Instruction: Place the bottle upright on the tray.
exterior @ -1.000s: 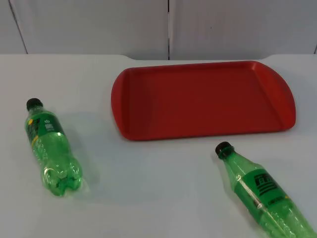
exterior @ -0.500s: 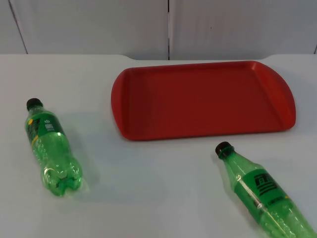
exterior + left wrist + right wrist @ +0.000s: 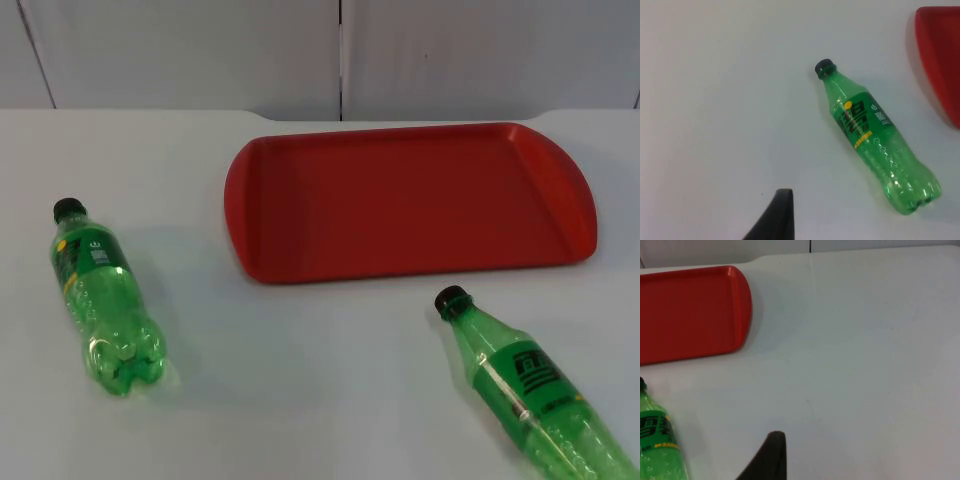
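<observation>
You had two green bottles lying flat on the table [image 3: 330, 390], neither on the red tray [image 3: 408, 202]. The left bottle [image 3: 101, 297] lay well left of the tray, cap away from you, long axis running nearly front to back; the right bottle [image 3: 530, 393] lay just in front of the tray's right end, cap pointing toward it. From each wrist you saw one black fingertip only (so I cannot tell the state of the jaws). The left gripper looked nearer its bottle [image 3: 874, 136]; the right gripper saw only part of its own [image 3: 657, 442].
</observation>
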Motion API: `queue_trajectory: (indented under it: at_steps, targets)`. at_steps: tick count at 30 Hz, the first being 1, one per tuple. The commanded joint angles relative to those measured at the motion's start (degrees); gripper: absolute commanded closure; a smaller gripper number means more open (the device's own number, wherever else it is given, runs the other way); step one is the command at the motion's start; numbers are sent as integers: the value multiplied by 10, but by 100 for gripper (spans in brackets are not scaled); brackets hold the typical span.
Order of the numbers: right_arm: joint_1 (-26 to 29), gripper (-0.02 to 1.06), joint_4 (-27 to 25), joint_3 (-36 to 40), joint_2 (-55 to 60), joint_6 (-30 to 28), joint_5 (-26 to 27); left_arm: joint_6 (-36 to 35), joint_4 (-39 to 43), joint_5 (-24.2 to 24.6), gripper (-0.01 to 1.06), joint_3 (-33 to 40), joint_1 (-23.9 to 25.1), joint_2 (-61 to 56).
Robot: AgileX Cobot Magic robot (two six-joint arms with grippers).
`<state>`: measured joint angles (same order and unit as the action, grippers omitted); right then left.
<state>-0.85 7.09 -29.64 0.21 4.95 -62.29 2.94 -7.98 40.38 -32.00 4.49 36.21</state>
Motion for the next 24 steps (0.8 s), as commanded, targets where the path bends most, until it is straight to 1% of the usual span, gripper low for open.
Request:
queue_trajectory:
  at_steps: [1, 3, 4, 6, 8, 9, 10, 15, 18, 19, 22, 23, 24]
  targets:
    - [1, 0, 1, 1, -2, -5, 5, -4, -18, -31, 0, -3, 2, 34]
    - [1, 0, 1, 1, -2, -5, 5, -4, -21, -54, 0, -4, 2, 72]
    - [1, 0, 1, 1, -2, -5, 5, -4, -21, -54, 0, -4, 2, 72]
    - [1, 0, 1, 1, -2, -5, 5, -4, -21, -64, 0, -15, 2, 112]
    - [1, 0, 1, 1, -2, -5, 5, -3, -21, -64, 0, -39, 2, 146]
    - [1, 0, 1, 1, -2, -5, 5, -3, -21, -64, 0, -39, 2, 146]
    - [1, 0, 1, 1, -2, -5, 5, -3, -21, -64, 0, -61, 2, 178]
    - [1, 0, 1, 1, -2, -5, 5, -4, -21, -59, 0, -123, 2, 241]
    - [1, 0, 1, 1, -2, -5, 5, -4, -21, -20, 0, -184, 2, 295]
    - [1, 0, 1, 1, -2, -5, 5, -4, -21, -20, 0, -184, 2, 295]
    - [1, 0, 1, 1, -2, -5, 5, -7, -34, 29, 0, -252, 2, 350]
    - [1, 0, 1, 1, -2, -5, 5, -7, -34, 29, 0, -252, 2, 350]
    - [1, 0, 1, 1, -2, -5, 5, -9, -39, 44, 0, -268, 2, 371]
